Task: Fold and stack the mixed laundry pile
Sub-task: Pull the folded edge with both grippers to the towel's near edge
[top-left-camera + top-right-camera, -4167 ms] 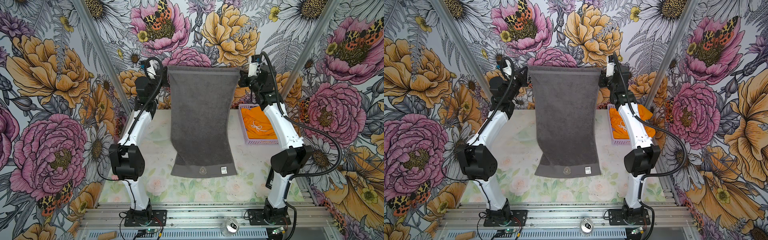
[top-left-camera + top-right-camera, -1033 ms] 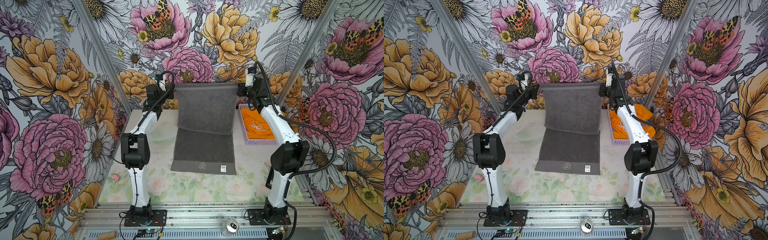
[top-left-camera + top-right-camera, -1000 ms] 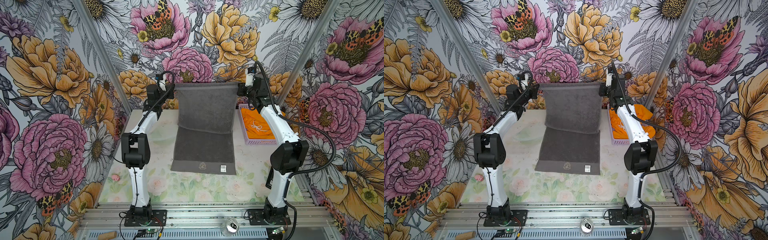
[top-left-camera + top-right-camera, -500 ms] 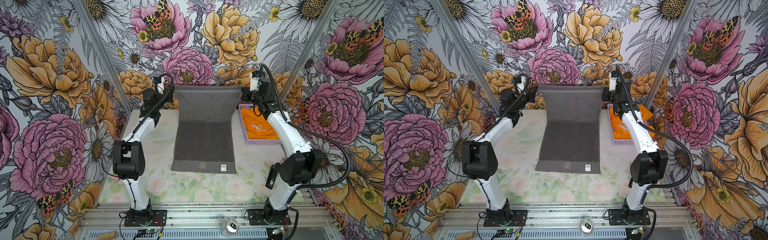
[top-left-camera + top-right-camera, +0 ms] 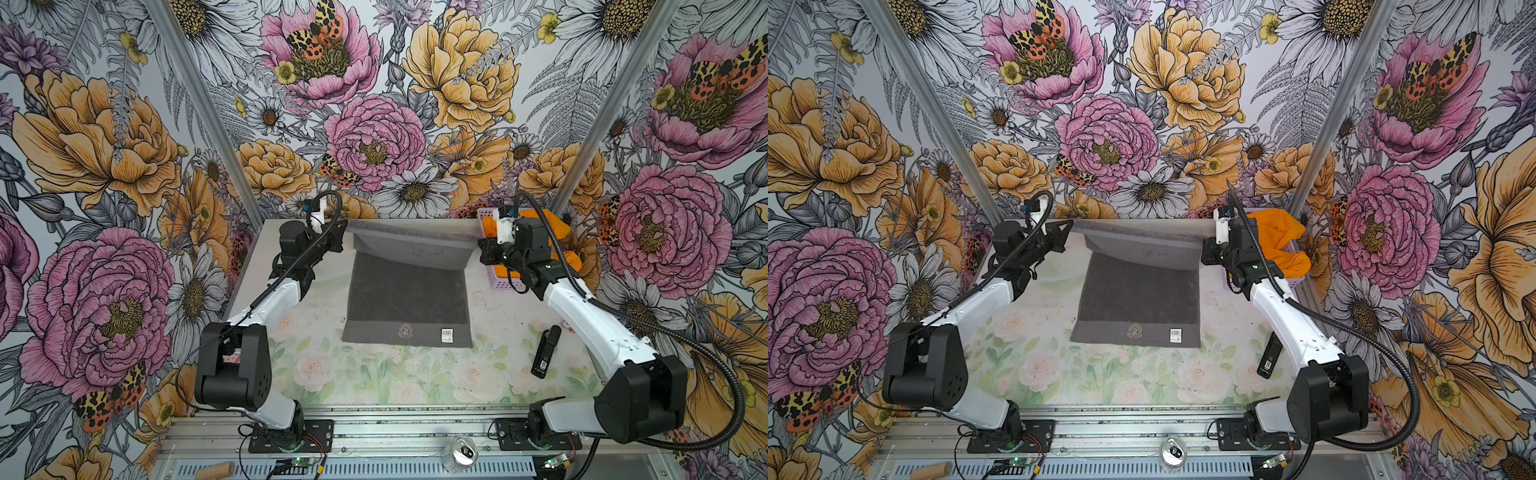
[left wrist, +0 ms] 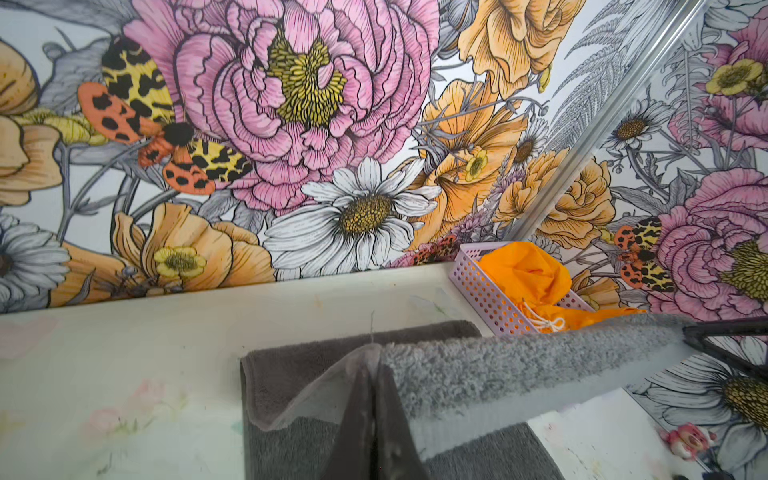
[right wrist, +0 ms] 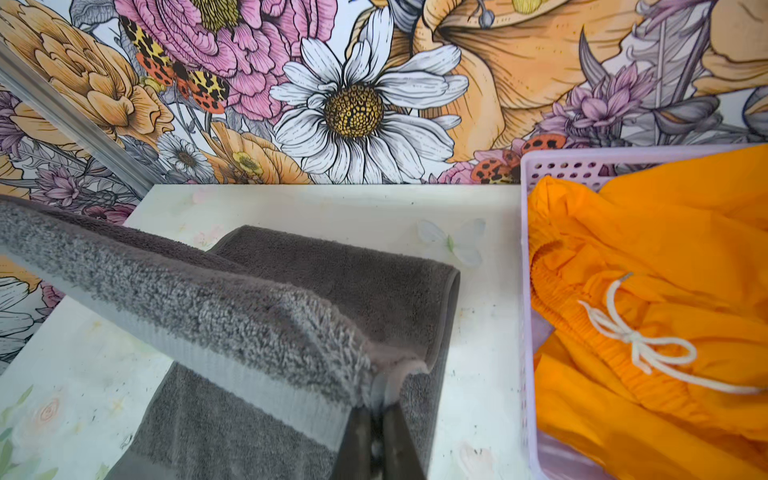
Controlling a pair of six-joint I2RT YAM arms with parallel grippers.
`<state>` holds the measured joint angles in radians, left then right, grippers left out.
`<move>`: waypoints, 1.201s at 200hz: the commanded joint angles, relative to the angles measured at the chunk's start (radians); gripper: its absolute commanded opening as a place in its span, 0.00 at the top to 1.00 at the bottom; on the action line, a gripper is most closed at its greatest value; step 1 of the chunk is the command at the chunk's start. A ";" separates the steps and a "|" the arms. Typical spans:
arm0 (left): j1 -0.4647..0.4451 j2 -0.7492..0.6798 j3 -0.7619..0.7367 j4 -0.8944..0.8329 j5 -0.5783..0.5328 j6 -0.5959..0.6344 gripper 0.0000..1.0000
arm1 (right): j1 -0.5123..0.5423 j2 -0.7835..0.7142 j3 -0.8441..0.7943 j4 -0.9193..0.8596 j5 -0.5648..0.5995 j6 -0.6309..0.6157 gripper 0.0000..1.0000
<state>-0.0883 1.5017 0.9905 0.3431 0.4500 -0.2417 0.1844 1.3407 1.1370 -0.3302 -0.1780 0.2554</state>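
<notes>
1. Left wrist view: left gripper [image 6: 370,353] has its jaws pressed together on one far corner of the grey towel [image 6: 519,365], cloth pinched betw. the tips.
2. Right wrist view: right gripper [image 7: 380,395] is the same, jaws clamped on the other far corner, hem bunched at the tips.
3. In both top views the towel's near half lies flat mid-table, the hem w/ the white tag [image 5: 446,333] toward the front edge. The far half hangs raised off the table [image 5: 374,374] near the back edge, stretched betw. the two grippers, w/ a crease where it leaves the surface.
4. Orange shorts [image 7: 644,249] sit crumpled in the lavender basket [image 7: 524,216] at the back right corner, drawstring tied, nothing touching them.
5. Step in hand, I'd say: 1st fold of the towel, far end over near end. Early in the task: nothing folded flat yet, no stack.
6. Next move calls for both grippers travelling together toward the front edge, level and at equal pace, so the held hem lands square on the tagged hem. Go low before letting go. An uneven pull would prob. skew the fold.
</notes>
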 commanded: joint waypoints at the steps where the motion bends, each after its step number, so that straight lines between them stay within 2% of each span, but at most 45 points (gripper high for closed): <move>1: 0.012 -0.096 -0.069 -0.048 -0.033 -0.027 1.00 | 0.013 -0.076 -0.061 0.040 0.005 0.046 1.00; 61: -0.005 -0.337 -0.295 -0.220 -0.104 -0.100 1.00 | 0.049 -0.190 -0.225 0.028 -0.021 0.103 1.00; 115: -0.043 -0.479 -0.417 -0.423 -0.159 -0.186 1.00 | 0.078 -0.287 -0.348 -0.009 -0.040 0.173 1.00; 146: -0.076 -0.518 -0.443 -0.508 -0.218 -0.226 1.00 | 0.103 -0.324 -0.401 -0.035 -0.037 0.210 1.00; 240: -0.165 -0.622 -0.577 -0.602 -0.308 -0.341 1.00 | 0.144 -0.431 -0.565 -0.090 -0.016 0.317 1.00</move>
<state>-0.2413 0.9176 0.4400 -0.2188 0.2043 -0.5449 0.3157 0.9478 0.5953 -0.4061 -0.2127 0.5262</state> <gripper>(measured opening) 0.048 0.057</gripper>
